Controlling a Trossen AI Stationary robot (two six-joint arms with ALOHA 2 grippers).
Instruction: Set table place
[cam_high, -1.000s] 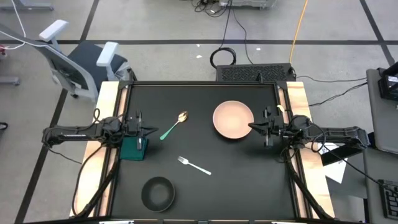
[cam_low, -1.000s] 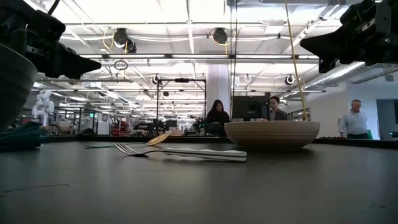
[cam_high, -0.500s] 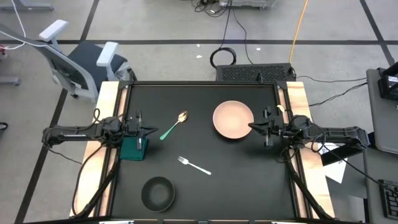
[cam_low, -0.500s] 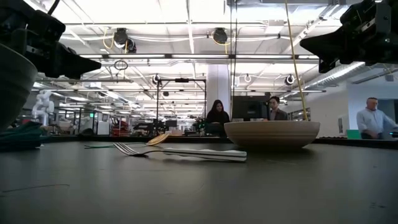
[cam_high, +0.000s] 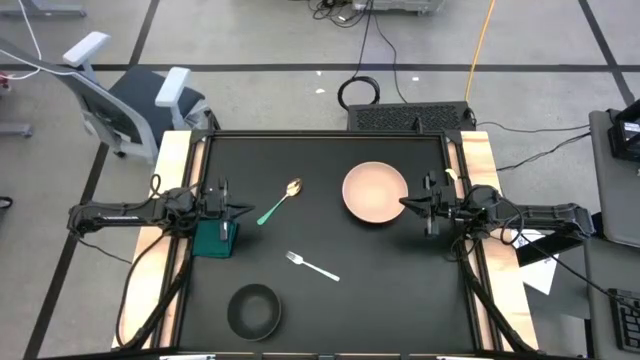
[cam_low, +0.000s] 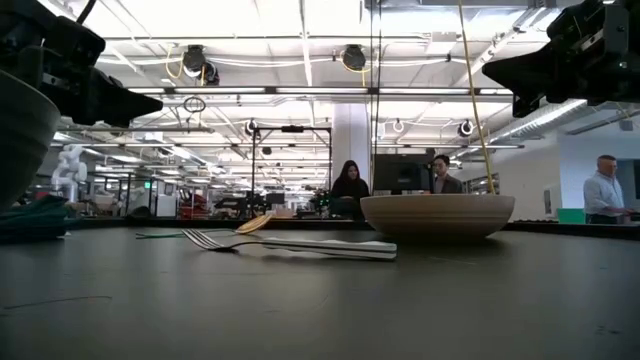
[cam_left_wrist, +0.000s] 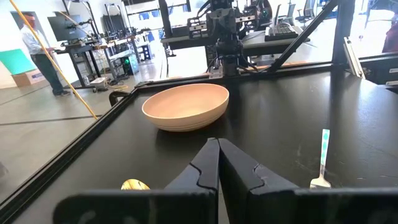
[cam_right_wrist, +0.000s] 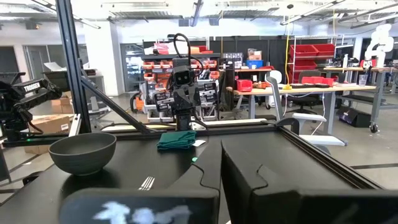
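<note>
Left tool clenched on nothing above green cloth. Just beyond its tips, spoon; farther toward surface front, fork, then black bowl. Pinkish plate right beside clenched, empty right tool.

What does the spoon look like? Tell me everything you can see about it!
The spoon has a shiny gold scoop and a thin green handle. It lies flat on the black table, slanted, with the scoop pointing toward the far edge and the handle toward the left gripper. Nothing touches it but the table. The pink plate sits off to one side, the fork nearer the front.
</note>
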